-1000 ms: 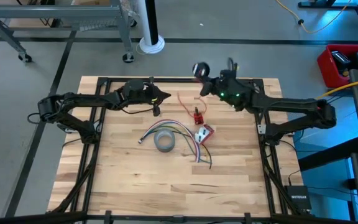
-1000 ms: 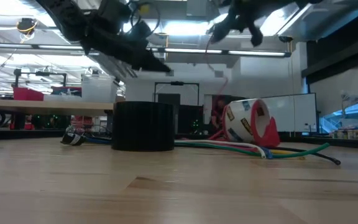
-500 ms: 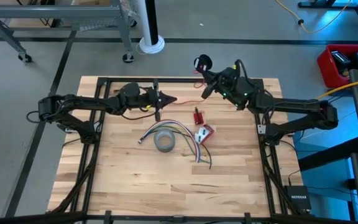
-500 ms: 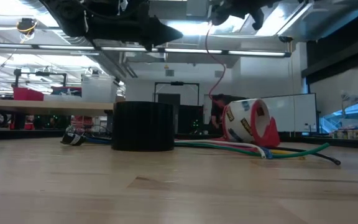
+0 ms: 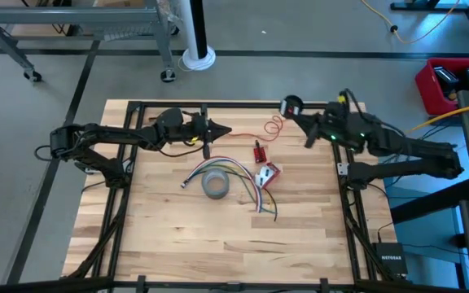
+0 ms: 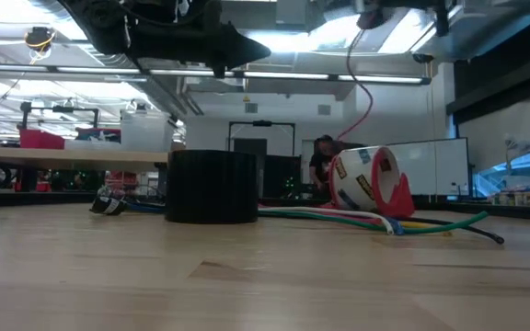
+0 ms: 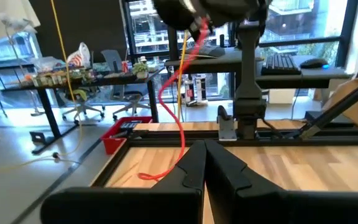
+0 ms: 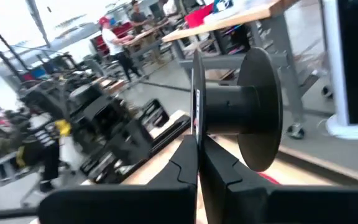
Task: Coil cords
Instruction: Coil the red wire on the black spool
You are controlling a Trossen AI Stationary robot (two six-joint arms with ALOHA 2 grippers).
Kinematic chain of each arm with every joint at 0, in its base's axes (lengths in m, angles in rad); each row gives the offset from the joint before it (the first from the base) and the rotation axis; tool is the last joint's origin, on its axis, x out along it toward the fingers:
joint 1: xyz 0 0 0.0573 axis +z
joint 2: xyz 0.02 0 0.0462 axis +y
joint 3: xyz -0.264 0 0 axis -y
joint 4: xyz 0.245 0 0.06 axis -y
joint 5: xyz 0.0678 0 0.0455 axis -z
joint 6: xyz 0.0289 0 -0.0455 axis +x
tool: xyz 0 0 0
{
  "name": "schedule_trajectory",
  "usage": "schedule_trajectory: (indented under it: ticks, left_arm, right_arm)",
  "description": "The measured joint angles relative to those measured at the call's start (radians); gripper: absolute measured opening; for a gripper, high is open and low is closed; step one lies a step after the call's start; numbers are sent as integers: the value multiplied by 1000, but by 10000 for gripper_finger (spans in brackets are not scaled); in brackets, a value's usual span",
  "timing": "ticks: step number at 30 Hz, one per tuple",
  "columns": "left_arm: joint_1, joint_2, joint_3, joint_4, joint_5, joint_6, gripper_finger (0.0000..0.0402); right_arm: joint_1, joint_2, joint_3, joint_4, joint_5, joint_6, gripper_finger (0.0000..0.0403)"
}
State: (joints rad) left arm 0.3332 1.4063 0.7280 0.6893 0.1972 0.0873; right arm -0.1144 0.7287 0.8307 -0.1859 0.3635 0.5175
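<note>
A thin red wire (image 5: 272,127) runs from a small black spool (image 5: 290,106) held up at the table's far right by my right gripper (image 5: 297,113), which is shut on it. In the low view the wire (image 6: 366,92) hangs down in a curve behind the tape dispenser (image 6: 371,179). Its lower part (image 7: 166,124) trails toward my left gripper (image 5: 228,130), which hovers level and shut over the far middle of the table. The wire's end passes behind the left fingers (image 7: 194,171); whether it touches them does not show. My right gripper pinches the rim of one of the spool's flanges (image 8: 196,127) between its two fingers, which lie level. The spool is lifted clear of the table with its axis level, hub (image 8: 229,109) and second flange (image 8: 263,106) to one side. The red wire hangs slack below it.
A grey tape roll (image 5: 216,185) lies mid-table beside a fan of coloured cables (image 5: 238,172) and a red-and-white tape dispenser (image 5: 267,173). A small red part (image 5: 259,152) sits just beyond them. The near half of the wooden table (image 5: 218,236) is bare.
My right gripper has swung toward the table's right edge with the spool, carrying the red wire's upper part along; the wire now hangs in a loop farther right. My left gripper rose a little and tipped level, then kept still.
</note>
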Motion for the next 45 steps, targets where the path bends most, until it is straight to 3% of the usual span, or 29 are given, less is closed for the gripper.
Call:
schedule_trajectory:
  ticks: [6, 14, 21, 24, 30, 38, 45]
  left_arm:
    - [-12, 0, 0, 1, -1, -138, 0]
    - [-101, 47, 0, 6, -5, -223, 0]
    - [-156, 102, 0, 24, -121, -264, 0]
    - [-173, 145, 0, 131, -156, -264, 0]
    - [-183, 283, 64, 355, -157, -318, 0]
    - [-154, 426, 192, 339, -124, -499, 0]
    - [-150, 429, 202, 376, -32, -587, 0]
  right_arm:
    - [25, -215, -200, 33, 0, 85, 2]
    - [23, -308, -512, 450, -72, 118, 2]
    - [23, -259, -599, 582, -79, 184, 2]
    - [23, -220, -599, 596, -87, 185, 2]
    - [23, -89, -599, 677, -157, 209, 2]
    - [23, 59, -599, 819, -312, 210, 2]
    - [23, 115, -599, 834, -322, 211, 3]
